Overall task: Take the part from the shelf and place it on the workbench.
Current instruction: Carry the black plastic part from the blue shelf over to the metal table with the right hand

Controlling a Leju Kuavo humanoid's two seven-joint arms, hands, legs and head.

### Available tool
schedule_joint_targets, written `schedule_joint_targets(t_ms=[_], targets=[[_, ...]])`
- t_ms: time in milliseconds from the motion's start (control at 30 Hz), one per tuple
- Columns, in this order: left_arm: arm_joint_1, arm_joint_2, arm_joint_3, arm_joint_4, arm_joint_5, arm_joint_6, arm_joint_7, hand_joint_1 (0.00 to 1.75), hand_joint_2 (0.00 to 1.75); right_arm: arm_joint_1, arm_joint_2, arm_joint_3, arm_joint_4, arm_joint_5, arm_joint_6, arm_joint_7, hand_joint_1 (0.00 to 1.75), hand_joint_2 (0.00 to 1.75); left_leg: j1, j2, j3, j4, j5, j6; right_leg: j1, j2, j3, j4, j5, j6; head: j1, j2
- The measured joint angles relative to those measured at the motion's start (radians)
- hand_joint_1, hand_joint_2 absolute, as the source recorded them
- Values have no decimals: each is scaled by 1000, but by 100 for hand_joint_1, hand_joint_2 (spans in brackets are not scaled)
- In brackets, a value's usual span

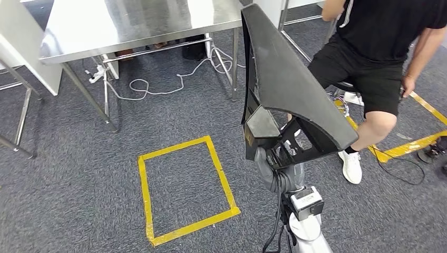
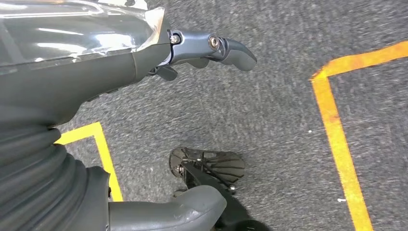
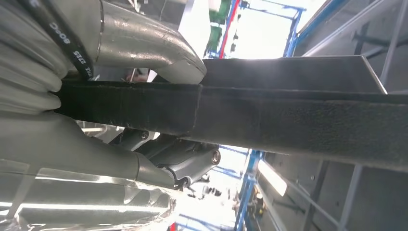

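Note:
My right hand (image 1: 277,163) grips the part (image 1: 295,79), a large black wedge-shaped panel, and holds it upright above the carpet at centre right. In the right wrist view the part's dark edge (image 3: 288,115) runs across the picture, clamped between the thumb (image 3: 159,48) and the darker fingers (image 3: 192,163). The workbench (image 1: 132,21), a shiny steel table, stands ahead at the upper left, well apart from the part. My left hand (image 2: 86,67) hangs over the carpet with its fingers (image 2: 226,48) apart, holding nothing.
A yellow tape rectangle (image 1: 184,190) marks the grey carpet left of my right arm. A person in black shorts (image 1: 379,52) sits close on the right. White cables (image 1: 174,84) lie under the workbench. More yellow tape (image 1: 411,145) lies at the right.

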Motion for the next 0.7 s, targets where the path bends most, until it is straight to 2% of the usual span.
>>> schedule_joint_targets(t_ms=[33,67,133,167,200,267,300,333,367,400,433,467,500,533,600,633,667,700], targets=[[1,0,0,0,0,0,0,0,175,0,0,0,0,0,0,0,175,175,0,3,12,-30,25,2,1,-10,2,0,-2,-1,0,0],[1,0,0,0,1,1,0,0,175,0,1,0,0,0,0,0,175,175,-1,12,44,-95,62,7,2,-19,6,0,-5,-1,0,0],[-1,1,0,0,1,2,0,0,175,-1,3,0,0,0,0,0,175,175,-9,51,114,-233,115,19,7,-35,13,0,-11,4,1,0],[-2,1,0,0,1,2,0,0,175,-1,4,0,0,0,0,0,175,175,-13,64,134,-272,125,24,10,-42,15,-1,-14,8,1,0],[-3,1,0,0,1,2,-1,0,175,-1,4,0,0,-1,0,0,175,175,-18,68,139,-285,124,28,12,-50,17,-2,-16,12,1,0],[-3,1,0,0,1,2,-1,0,175,-2,5,0,0,-1,0,0,175,175,-18,45,142,-293,128,36,15,-66,22,-6,-20,22,0,0],[-2,1,0,0,1,3,-1,0,175,-2,5,0,0,-1,0,0,175,175,-16,34,149,-302,132,41,16,-60,24,-1,-26,26,2,0],[-2,0,0,0,1,3,-1,0,175,-3,6,0,0,-1,-1,-1,175,175,-13,24,155,-311,137,48,16,-41,17,22,-40,27,2,0],[-3,0,0,0,1,3,-1,0,175,-3,5,0,0,-1,-1,-1,175,175,-9,13,162,-319,142,53,16,-15,-4,68,-62,25,6,0],[-4,-1,0,0,1,2,-1,0,175,-2,4,0,1,-1,-1,-2,175,175,-8,1,163,-321,144,56,13,12,-35,135,-91,20,9,0],[-5,-1,0,0,1,2,-1,0,175,-1,3,0,2,-1,-1,-2,175,175,-8,-12,162,-321,144,57,11,28,-74,209,-117,17,10,0],[-5,-1,0,0,1,2,-1,0,175,2,2,0,3,-1,-1,-2,175,175,-8,-26,162,-320,144,57,10,34,-108,267,-134,19,13,0],[-4,-1,0,0,1,2,-1,0,175,3,1,0,4,-1,-1,-2,175,175,-8,-40,162,-320,144,57,9,36,-127,291,-135,25,12,0],[-3,-1,0,0,1,2,-1,0,175,4,0,0,4,-1,-1,-2,175,175,-8,-53,162,-319,144,56,8,38,-125,272,-116,34,12,0],[-2,-2,0,0,1,2,-1,0,175,3,0,0,4,-1,-2,-2,175,175,-7,-75,165,-317,141,52,4,41,-71,135,-46,52,13,0],[-2,-3,0,0,1,2,-1,0,175,2,0,0,4,-2,-3,-2,175,175,-9,-83,166,-313,137,47,3,45,-43,65,-15,55,13,0],[-1,-3,0,0,1,3,-1,0,175,1,0,0,4,-2,-5,-1,175,175,-11,-89,165,-309,133,43,0,47,-23,15,6,52,13,0],[0,-3,0,0,1,3,-1,0,175,0,0,0,4,-4,-10,1,175,175,-13,-92,163,-305,130,44,-1,49,-13,-8,16,47,13,0]])
